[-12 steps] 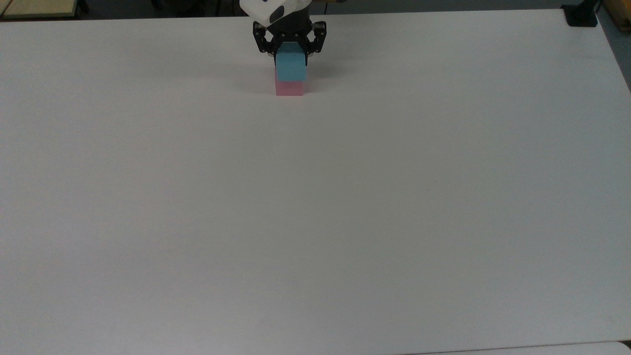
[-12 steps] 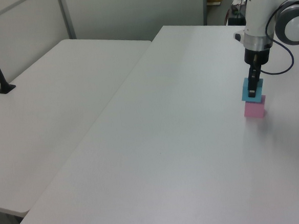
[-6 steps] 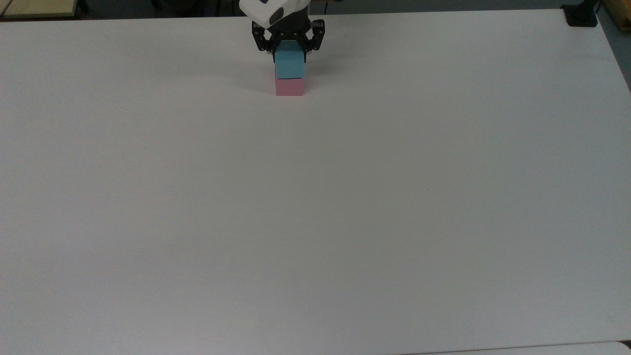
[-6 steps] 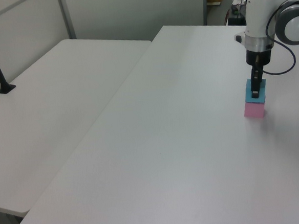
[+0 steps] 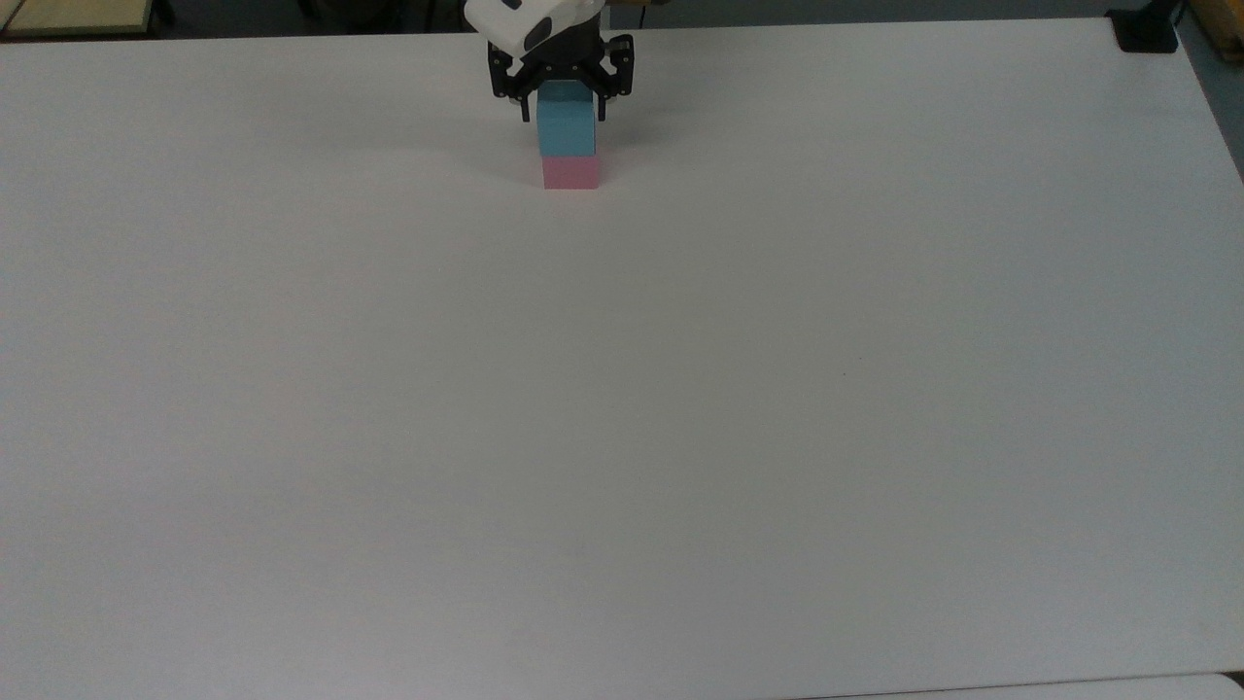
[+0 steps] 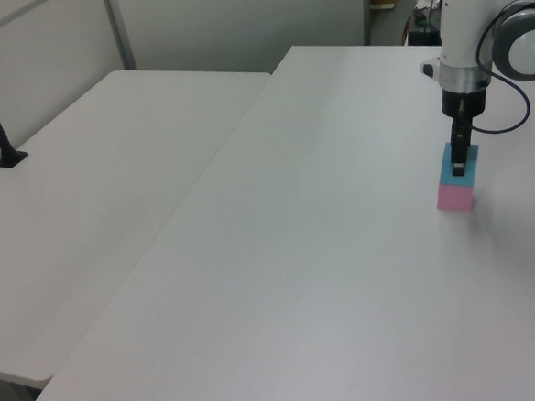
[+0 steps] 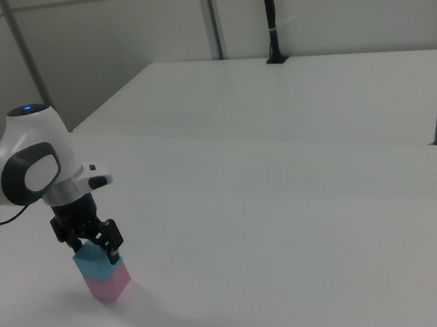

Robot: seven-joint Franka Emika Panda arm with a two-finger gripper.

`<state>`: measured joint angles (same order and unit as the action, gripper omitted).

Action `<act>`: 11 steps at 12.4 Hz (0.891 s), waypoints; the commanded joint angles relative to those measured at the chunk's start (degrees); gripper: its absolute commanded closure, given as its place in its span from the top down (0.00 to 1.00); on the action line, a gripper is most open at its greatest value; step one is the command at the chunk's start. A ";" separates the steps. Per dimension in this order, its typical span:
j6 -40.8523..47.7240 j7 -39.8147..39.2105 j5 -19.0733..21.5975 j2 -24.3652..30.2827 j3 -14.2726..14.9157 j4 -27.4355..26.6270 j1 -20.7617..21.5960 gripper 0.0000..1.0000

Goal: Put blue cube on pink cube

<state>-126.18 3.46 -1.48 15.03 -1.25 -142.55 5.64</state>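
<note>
Under the gripper (image 5: pixel 567 105) spreads a bare white table (image 5: pixel 622 408), a second white table (image 6: pixel 111 202) beside it, grey partitions behind. The arm points straight down, fingers parted, flanking the blue cube (image 5: pixel 566 128) without gripping. That cube rests on the pink cube (image 5: pixel 570 173), directly below.

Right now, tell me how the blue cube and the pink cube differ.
Colour: the blue cube is light cyan, the pink cube pale pink.
Position: the blue cube sits on top of the pink cube; the pink cube rests on the white table.
Contact with the robot: the claw straddles the blue cube with its fingers spread to either side, while the pink cube stands below the claw, apart from it.
Both look like plain matte cubes of about the same size, squarely stacked.
</note>
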 commanded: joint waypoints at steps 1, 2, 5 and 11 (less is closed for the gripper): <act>1.98 -1.35 -0.71 1.85 0.46 -0.54 -0.02 1.00; 4.08 -1.52 -0.80 1.94 0.46 0.33 -0.02 1.00; 17.58 -2.32 -0.63 2.29 1.60 11.71 0.15 1.00; 41.44 -2.05 0.25 -5.35 1.87 44.35 -0.02 1.00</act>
<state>-89.96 2.49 -1.51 15.59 0.03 -107.82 5.49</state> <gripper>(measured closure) 0.000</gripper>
